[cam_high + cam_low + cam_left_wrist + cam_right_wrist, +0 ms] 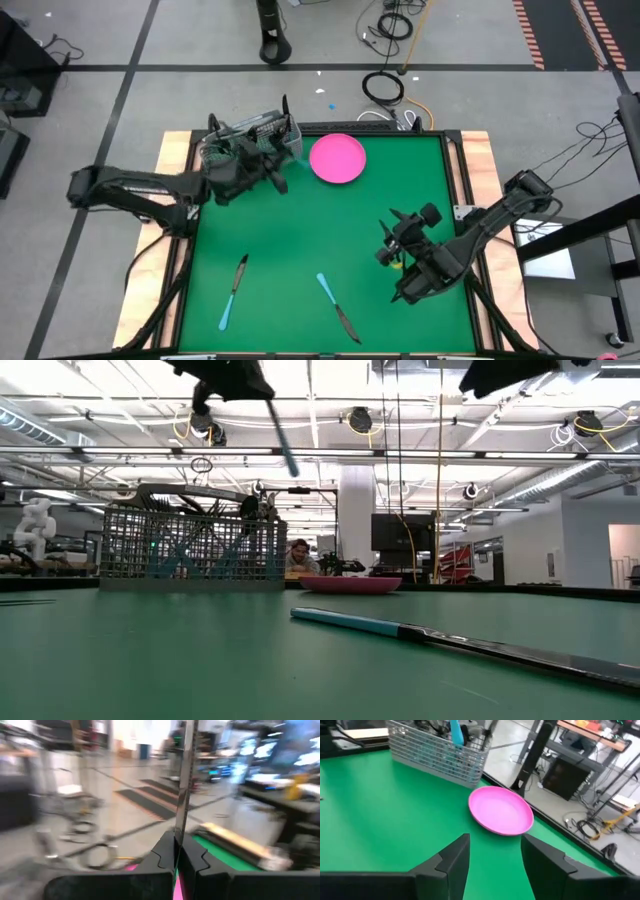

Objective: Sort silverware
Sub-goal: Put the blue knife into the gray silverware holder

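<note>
My left gripper (275, 170) is raised beside the right end of the grey wire basket (250, 140), shut on a piece of silverware (278, 425) with a light blue handle. The basket stands at the table's far left and holds more silverware. Two other pieces lie flat on the green table near its front edge. One is left of the middle (235, 290). The other, a knife with a blue handle (337, 305), is at the middle. My right gripper (390, 240) hovers open over the table's right part, with nothing between its fingers (495, 845). My left gripper pinches the piece between its two shut fingers (165, 852). The metal part (182, 795) sticks out past the fingertips. In the low view the piece slants down below the gripper with its blue end (290, 463) lowest. It is lifted clear of table and basket.
A pink round plate (337, 158) lies at the far middle of the table, right of the basket. A wide stretch of bare green table lies between the two arms. Wooden edges frame the table. Cables and stands lie on the floor beyond its far edge.
</note>
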